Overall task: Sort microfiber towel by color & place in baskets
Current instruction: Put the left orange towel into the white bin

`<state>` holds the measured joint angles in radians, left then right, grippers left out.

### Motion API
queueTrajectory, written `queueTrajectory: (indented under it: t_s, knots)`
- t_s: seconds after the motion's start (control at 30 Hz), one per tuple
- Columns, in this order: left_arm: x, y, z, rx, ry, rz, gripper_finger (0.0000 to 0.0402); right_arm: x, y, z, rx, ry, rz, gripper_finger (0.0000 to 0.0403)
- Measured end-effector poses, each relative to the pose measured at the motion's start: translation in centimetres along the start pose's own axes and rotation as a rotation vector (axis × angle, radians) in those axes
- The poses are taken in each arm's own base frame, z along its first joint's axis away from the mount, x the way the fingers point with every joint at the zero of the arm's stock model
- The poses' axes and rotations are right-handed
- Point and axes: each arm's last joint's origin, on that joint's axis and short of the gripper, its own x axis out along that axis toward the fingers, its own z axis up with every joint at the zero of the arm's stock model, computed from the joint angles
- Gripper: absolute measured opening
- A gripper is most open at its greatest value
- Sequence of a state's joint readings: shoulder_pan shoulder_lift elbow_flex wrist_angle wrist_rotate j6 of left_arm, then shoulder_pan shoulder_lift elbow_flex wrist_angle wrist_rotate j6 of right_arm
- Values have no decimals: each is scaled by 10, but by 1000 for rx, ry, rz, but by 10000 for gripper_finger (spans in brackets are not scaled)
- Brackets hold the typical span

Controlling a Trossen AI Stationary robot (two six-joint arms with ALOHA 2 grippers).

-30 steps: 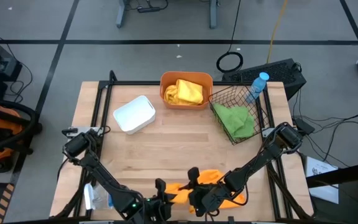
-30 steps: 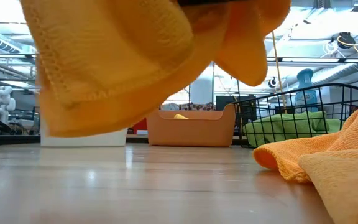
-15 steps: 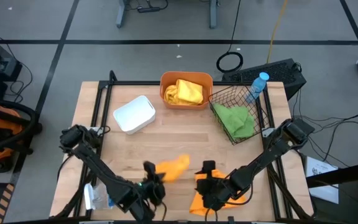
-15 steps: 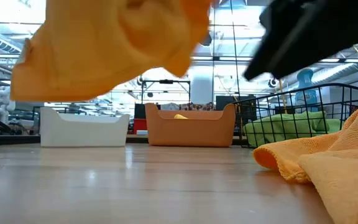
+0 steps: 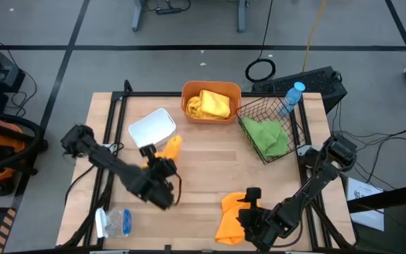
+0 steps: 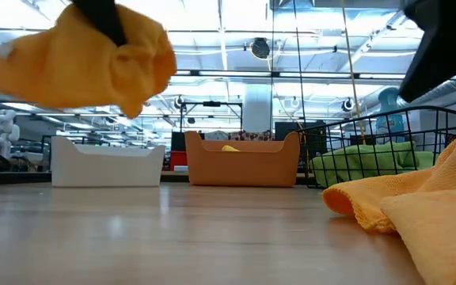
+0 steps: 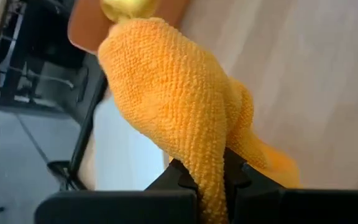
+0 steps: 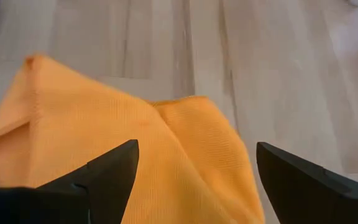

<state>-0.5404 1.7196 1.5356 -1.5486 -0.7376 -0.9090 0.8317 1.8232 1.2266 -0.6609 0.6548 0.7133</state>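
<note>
Sorting partly done, by the look of it: a yellow towel (image 5: 208, 104) sits in the orange tub (image 5: 211, 90) at the far edge of the counter (image 5: 203, 169), a green towel (image 5: 268, 137) lies in the black wire-mesh basket (image 5: 291, 134) to its right, and the white tray (image 5: 151, 128) on the left looks empty. Two orange towels are left. The left end effector (image 5: 162, 161) is clenched on the first orange towel (image 5: 169, 147), carried clear of the counter and just beside the white tray's near corner — the low view shows it bunched and hanging in the air. From above, its long axis runs from the jaws up toward the far edge, free end pointing roughly at the gap between tray and tub; the left wrist view shows the cloth pinched between the fingers and draping forward. The second orange towel (image 5: 231, 215) lies crumpled on the counter near the front edge, right of centre, long axis roughly front-to-back, with one edge folded over. The right end effector (image 5: 249, 200) hovers above it, jaws wide and released, holding nothing — the right wrist view shows the cloth between the spread fingers (image 8: 110, 171), untouched. Remaining, as I judge it: drop the carried towel in a basket, then pick up and place the last one.
</note>
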Motion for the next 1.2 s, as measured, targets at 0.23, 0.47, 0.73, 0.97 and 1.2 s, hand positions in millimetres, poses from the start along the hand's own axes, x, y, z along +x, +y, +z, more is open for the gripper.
queueTrajectory:
  t_s: [0.23,0.47,0.73,0.97,1.2]
  knots:
    - [-13,15,25,22,-194,-192,12,-11,-5,9,-2,-245,-217,313]
    - [-36,-10,37,109,-354,-517,22,-22,1,45,3,-553,-437,313]
    - [-46,-29,27,156,-372,-556,25,-23,-4,85,-77,-663,-265,314]
    - [-50,-43,26,181,-412,-583,26,-3,-24,103,-2,-688,-204,349]
    - [-50,-48,27,196,-432,-581,27,23,-39,110,44,-657,-137,370]
